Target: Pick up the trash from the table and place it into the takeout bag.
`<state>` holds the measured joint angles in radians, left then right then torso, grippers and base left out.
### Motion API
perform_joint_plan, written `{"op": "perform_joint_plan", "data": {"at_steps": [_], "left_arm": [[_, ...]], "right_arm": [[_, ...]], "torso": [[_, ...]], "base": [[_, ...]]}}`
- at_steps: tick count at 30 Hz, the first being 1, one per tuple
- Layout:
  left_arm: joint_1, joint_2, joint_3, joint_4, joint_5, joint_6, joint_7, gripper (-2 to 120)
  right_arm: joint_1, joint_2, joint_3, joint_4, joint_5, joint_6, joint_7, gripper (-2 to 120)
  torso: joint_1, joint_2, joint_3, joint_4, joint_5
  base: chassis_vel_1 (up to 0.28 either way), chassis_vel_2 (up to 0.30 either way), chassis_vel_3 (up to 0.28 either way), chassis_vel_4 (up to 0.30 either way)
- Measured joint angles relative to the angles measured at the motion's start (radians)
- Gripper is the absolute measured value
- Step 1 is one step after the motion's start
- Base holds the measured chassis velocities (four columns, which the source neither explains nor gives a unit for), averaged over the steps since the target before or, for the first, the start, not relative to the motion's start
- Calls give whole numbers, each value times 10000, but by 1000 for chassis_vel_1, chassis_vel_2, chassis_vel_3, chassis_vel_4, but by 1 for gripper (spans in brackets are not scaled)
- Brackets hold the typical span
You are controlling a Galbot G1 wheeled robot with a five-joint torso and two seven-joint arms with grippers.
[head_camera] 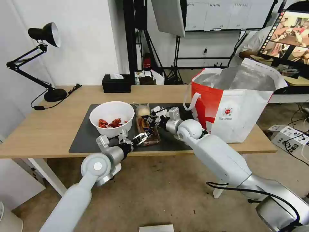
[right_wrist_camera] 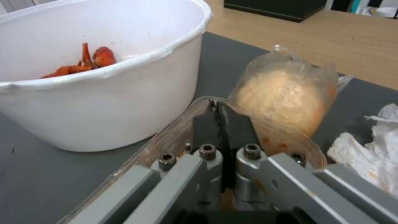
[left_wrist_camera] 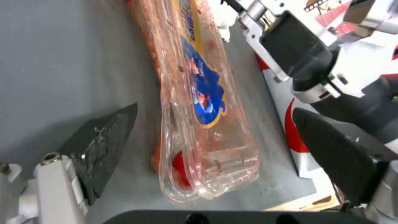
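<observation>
Head view shows the clear tray [head_camera: 148, 131] lying on the dark mat [head_camera: 83, 137] of the counter [head_camera: 42, 129], beside the white bowl [head_camera: 111, 118], with the right pincer [right_wrist_camera: 217, 116] pinched tight on its far rim and the left pincer [left_wrist_camera: 215, 146] wide open around its near end
</observation>
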<state>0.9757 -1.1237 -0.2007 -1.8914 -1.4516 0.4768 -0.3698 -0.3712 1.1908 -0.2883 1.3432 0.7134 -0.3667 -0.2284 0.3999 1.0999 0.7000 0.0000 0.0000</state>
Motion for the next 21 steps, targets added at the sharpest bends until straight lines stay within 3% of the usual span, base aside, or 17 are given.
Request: {"op": "perform_joint_plan", "data": {"at_steps": [3, 5, 7, 11, 21], "left_arm": [[-38, -4, 35, 79, -1, -14, -68, 88], [-39, -4, 36, 91, -1, -18, -76, 87], [-42, -11, 37, 157, 13, -52, -156, 74], [-40, -16, 27, 169, 22, -84, -203, 64], [-36, -3, 16, 175, 46, -282, -295, 23]], "right_arm": [[-18, -2, 11, 13, 6, 0, 8, 0], [-23, -3, 11, 15, 6, 0, 9, 0], [-48, -11, 15, 20, 7, 0, 12, 0], [-58, -12, 24, 21, 7, 0, 13, 0], [-116, -12, 35, 26, 5, -30, 24, 0]], "torso": [[0, 1, 0, 0, 0], [0, 0, 0, 0, 0], [0, 1, 0, 0, 0], [0, 0, 0, 0, 0], [0, 0, 0, 0, -1]], "base": [[0, 0, 0, 0], [0, 0, 0, 0], [0, 0, 0, 0], [0, 0, 0, 0], [0, 0, 0, 0]]}}
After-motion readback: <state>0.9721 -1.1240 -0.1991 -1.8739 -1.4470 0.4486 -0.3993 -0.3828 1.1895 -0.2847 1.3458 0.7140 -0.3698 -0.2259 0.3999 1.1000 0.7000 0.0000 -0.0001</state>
